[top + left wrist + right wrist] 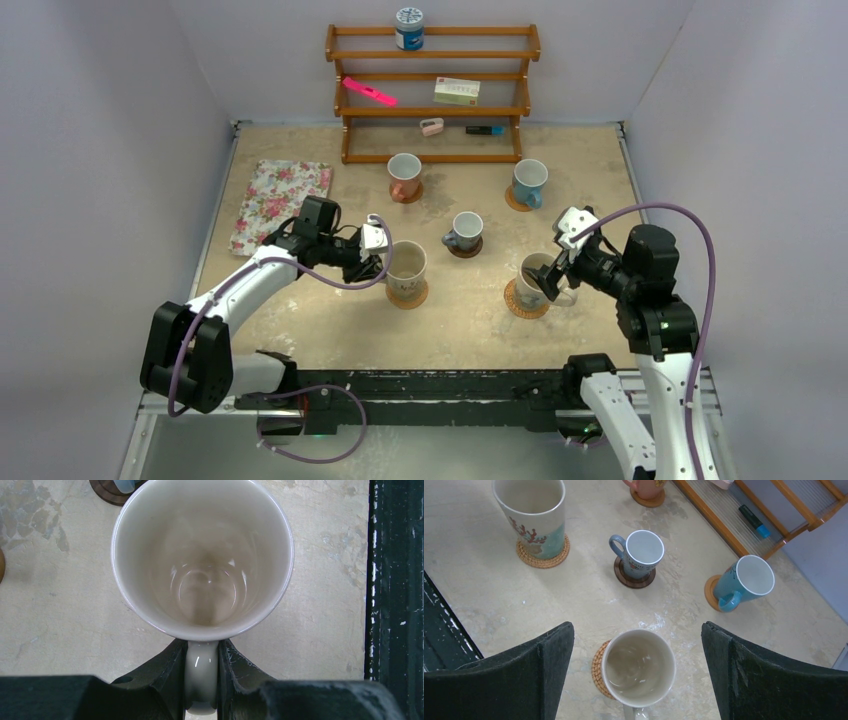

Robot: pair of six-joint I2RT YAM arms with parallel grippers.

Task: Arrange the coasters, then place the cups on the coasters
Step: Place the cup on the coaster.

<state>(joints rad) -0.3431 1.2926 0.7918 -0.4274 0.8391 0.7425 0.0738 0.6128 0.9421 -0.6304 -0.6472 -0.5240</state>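
The left end effector (202,655) was nearly shut, its two fingers pinching the handle (201,680) of a cream mug (202,565) from either side. That grip left the bowl free and kept the mug upright, probably so it could be lowered straight down. From the right wrist view this mug appeared to sit squarely on its woven coaster (543,557) near the front left of the surface (300,320), so the grip looked ready to be let go, though whether the base bore its full weight could not be told. The right end effector (636,630) stood wide open and held nothing, poised above the second cream mug (639,667), with a finger well off to each side. That mug rested on its own coaster (598,672), a little off centre toward the far side, handle toward the arm, which suited a release already made. Behind them the small mug (640,550) stood on the dark coaster (631,581) in the middle, and the blue mug (748,577) and pink mug (404,175) each sat on a coaster in front of the rack (432,95). The coasters were spread well apart, likely so that each mug could be reached without knocking a neighbour. All five mugs seemed placed, and the task looked close to done.
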